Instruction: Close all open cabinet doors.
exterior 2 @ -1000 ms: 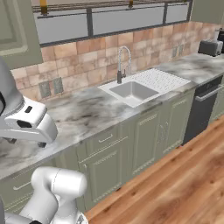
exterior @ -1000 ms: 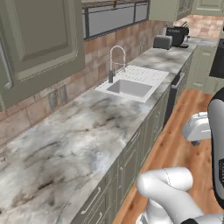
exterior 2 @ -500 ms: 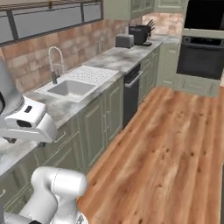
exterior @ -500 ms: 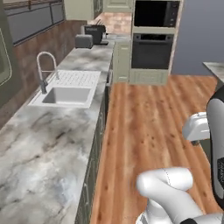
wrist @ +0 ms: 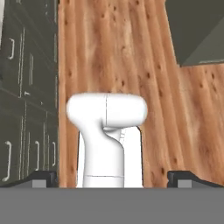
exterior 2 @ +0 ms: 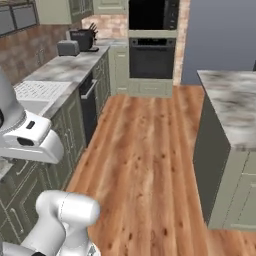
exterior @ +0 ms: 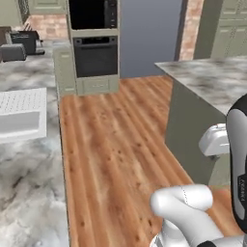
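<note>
Sage cabinet doors (exterior 2: 60, 167) run under the left counter, and a narrow one (exterior 2: 119, 67) stands beside the oven. More cabinet doors (exterior: 232, 30) hang high at the far right, and the island carries a pair (exterior 2: 246, 197). In the hand view the lower cabinet doors (wrist: 27, 83) appear dark at the left, with bar handles. Every door I can see lies flush with its frame. My gripper (wrist: 113, 178) points down at the wood floor, fingertips (wrist: 43, 177) far apart with nothing between them.
A marble-topped island (exterior 2: 227, 100) stands to the right, also seen as the island (exterior: 212, 79). A black wall oven (exterior 2: 151, 55) faces me at the far end. The sink (exterior: 19, 120), a toaster (exterior 2: 67, 47) and a dishwasher (exterior 2: 89, 107) line the left counter. Wood floor (exterior 2: 145, 150) lies between.
The whole picture has swung right: the base has turned from the sink and counter toward the floor, the oven wall and the island. The arm keeps its pose on the base.
</note>
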### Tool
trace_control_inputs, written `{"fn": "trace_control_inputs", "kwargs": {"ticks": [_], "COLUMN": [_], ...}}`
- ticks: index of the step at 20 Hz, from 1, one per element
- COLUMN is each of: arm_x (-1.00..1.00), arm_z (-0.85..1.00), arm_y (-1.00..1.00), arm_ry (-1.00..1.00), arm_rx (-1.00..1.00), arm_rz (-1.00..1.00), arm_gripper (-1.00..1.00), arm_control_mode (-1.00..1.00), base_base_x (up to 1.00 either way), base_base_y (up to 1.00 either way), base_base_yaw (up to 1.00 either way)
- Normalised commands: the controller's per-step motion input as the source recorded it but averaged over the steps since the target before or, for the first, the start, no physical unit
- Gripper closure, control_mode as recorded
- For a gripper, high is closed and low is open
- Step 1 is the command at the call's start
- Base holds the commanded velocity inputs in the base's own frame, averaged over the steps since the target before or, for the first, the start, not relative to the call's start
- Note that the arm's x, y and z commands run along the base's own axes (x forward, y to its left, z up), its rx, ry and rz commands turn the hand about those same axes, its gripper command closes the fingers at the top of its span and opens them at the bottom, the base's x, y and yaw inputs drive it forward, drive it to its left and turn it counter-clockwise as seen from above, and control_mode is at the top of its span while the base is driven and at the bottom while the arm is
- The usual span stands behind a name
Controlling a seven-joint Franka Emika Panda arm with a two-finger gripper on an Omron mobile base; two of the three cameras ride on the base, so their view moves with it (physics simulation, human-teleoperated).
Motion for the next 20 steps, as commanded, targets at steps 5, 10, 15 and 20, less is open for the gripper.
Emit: {"fn": "trace_control_inputs", "kwargs": {"ticks": [5,10,15,20], "arm_x": [0.0,0.0,0.0,0.0], "arm_z": [0.0,0.0,0.0,0.0], "arm_y": [0.0,0.0,0.0,0.0], "arm_ry": [0.0,0.0,0.0,0.0], "arm_rx": [0.0,0.0,0.0,0.0], "arm_rz": [0.0,0.0,0.0,0.0], "arm_gripper": [-1.0,-1.0,-1.0,-1.0], "arm_control_mode": [1.0,1.0,1.0,1.0], "base_base_x": [0.24,0.27,0.3,0.36], "base_base_y": [0.0,0.0,0.0,0.0], "base_base_yaw": [-0.52,-0.48,-0.48,-0.49]}}
